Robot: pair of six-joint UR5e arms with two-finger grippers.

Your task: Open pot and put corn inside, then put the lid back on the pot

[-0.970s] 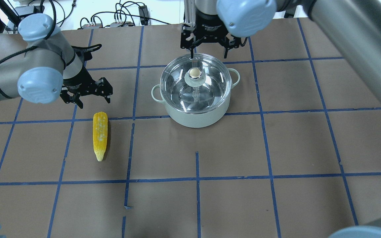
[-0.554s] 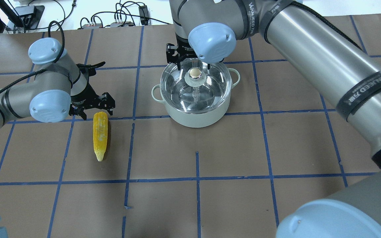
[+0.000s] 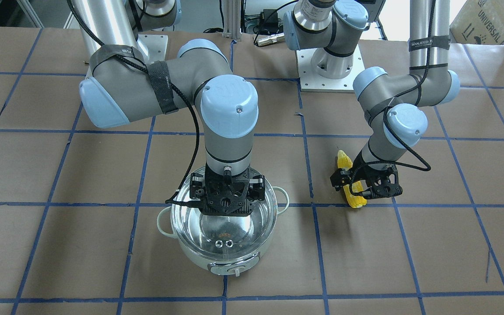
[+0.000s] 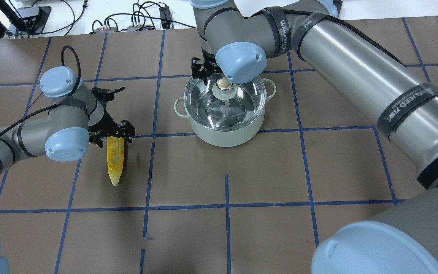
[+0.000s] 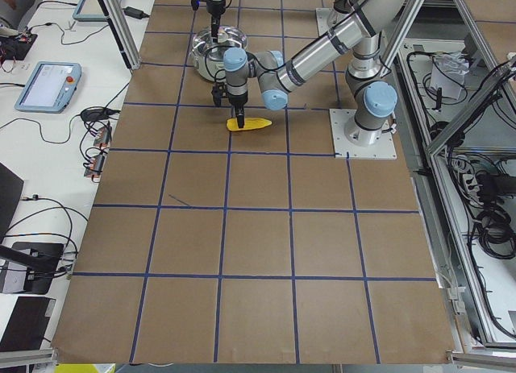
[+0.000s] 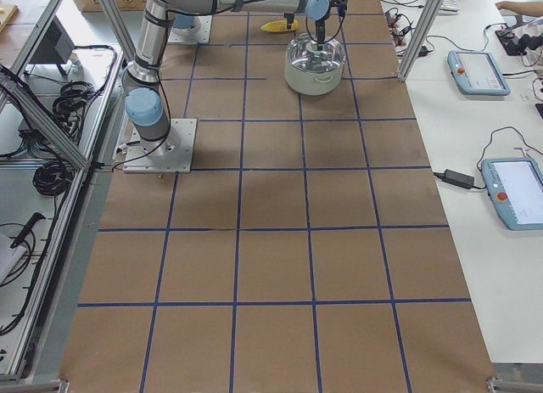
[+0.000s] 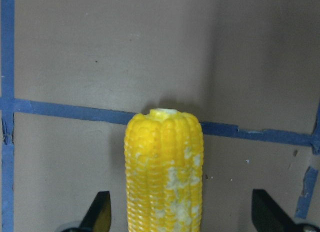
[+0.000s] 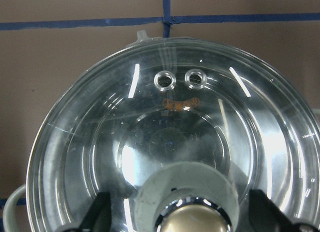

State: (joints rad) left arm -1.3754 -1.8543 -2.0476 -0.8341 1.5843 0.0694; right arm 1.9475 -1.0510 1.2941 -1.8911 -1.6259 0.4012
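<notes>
The pale mint pot [image 4: 226, 134] stands at the table's middle back with the clear glass lid [image 4: 243, 102] closed on it. The lid's cream-topped knob [image 4: 224, 84] sits at its centre. My right gripper [image 8: 185, 217] is open and hangs low over the lid, its fingers [image 8: 97, 214] on either side of the knob, apart from it; it also shows in the front-facing view [image 3: 228, 199]. The yellow corn [image 4: 114, 160] lies flat on the table, left of the pot. My left gripper [image 4: 113, 137] is open and straddles the corn's blunt end [image 7: 165, 167], with a gap on each side.
Brown paper with a blue tape grid [image 4: 226, 205] covers the table. Cables and power boxes [image 4: 135, 23] lie along the far edge. The arm's white base plate [image 3: 328, 74] is on the robot's side. The pot's knob [image 3: 233, 272] faces up.
My left gripper has moved toward the robot and down until it straddles the corn's blunt end. My right gripper has moved down over the lid knob. Pot, lid and corn stay put.
</notes>
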